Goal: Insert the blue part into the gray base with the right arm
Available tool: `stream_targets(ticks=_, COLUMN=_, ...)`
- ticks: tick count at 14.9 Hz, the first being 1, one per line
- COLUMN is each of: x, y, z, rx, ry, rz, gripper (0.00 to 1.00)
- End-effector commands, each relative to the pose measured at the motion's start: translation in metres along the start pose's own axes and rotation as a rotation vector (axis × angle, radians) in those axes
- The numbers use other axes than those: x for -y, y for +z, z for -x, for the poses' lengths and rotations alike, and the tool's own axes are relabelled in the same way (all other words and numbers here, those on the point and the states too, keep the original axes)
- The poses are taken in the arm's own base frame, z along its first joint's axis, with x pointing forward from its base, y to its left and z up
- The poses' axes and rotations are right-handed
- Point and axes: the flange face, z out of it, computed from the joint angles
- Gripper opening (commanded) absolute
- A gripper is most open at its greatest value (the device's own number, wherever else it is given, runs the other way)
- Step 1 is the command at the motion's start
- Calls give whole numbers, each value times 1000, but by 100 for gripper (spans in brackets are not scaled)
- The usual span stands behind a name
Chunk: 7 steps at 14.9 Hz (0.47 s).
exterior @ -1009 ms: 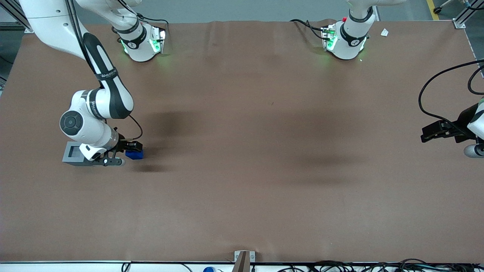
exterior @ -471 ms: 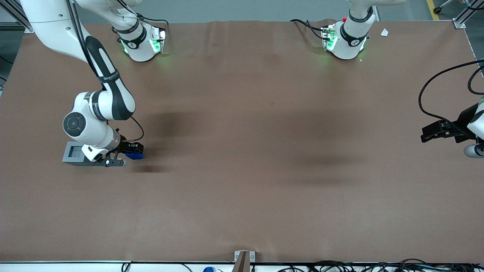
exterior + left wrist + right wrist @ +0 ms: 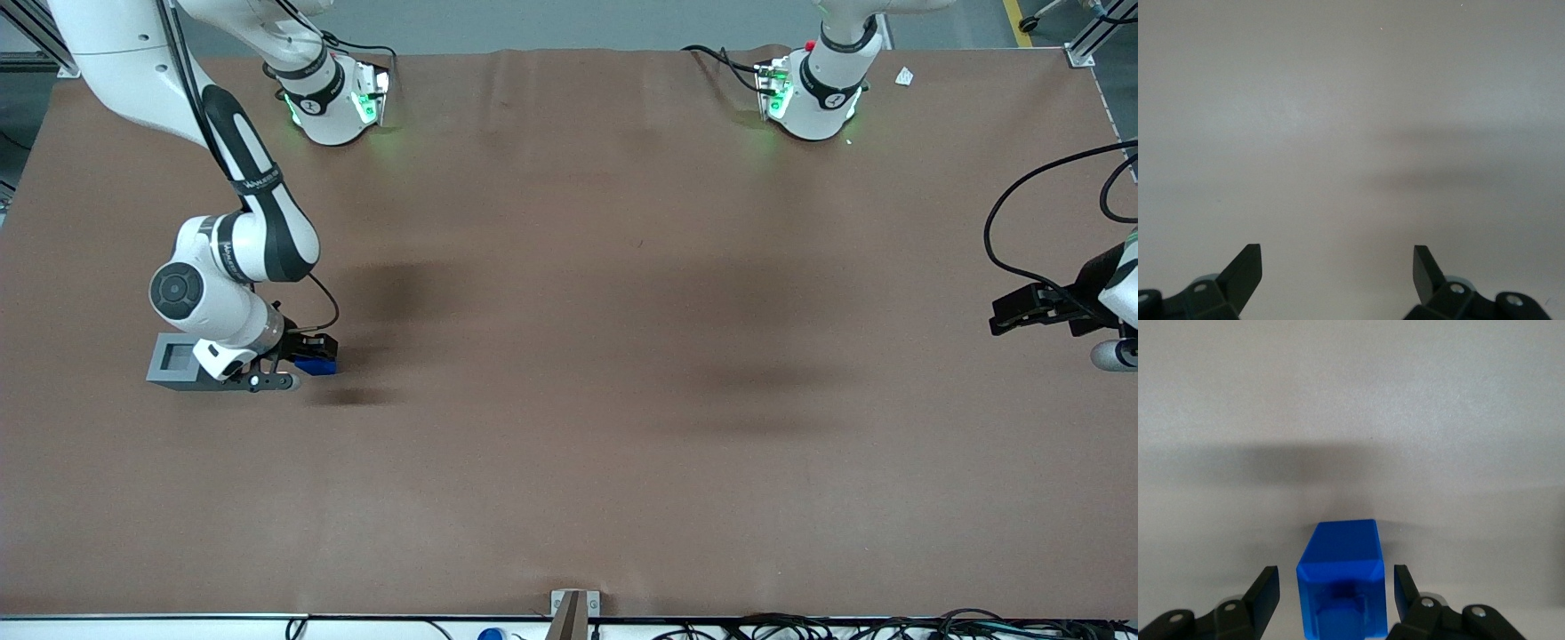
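Observation:
The blue part (image 3: 318,365) rests on the brown table beside the gray base (image 3: 171,360), a little toward the parked arm's end from it. The base's square recess faces up, and the wrist of the right arm (image 3: 222,316) covers one of its edges. My gripper (image 3: 305,361) is low over the blue part. In the right wrist view the blue part (image 3: 1341,587) sits between the two black fingers (image 3: 1265,590), with a gap on each side. The gripper (image 3: 1337,577) is open and touches nothing.
The brown table cover (image 3: 569,400) stretches out toward the parked arm's end. Both arm bases (image 3: 333,98) stand at the table's edge farthest from the front camera. A small metal bracket (image 3: 573,604) sits at the nearest edge.
The right arm's wrist has shifted slightly and come down, so the hand now covers more of the blue part. Neither the blue part nor the gray base has moved.

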Motion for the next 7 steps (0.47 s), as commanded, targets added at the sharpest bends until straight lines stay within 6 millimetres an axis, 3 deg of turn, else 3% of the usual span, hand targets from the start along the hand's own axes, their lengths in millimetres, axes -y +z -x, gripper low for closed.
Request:
stream_targets(ticks=1, x=-2, y=4, z=13, rx=-23, ry=-13, rz=0, gripper=78)
stream_targets(ticks=7, x=1, y=-7, z=11, rx=22, ry=-18, rz=-1, gripper=75)
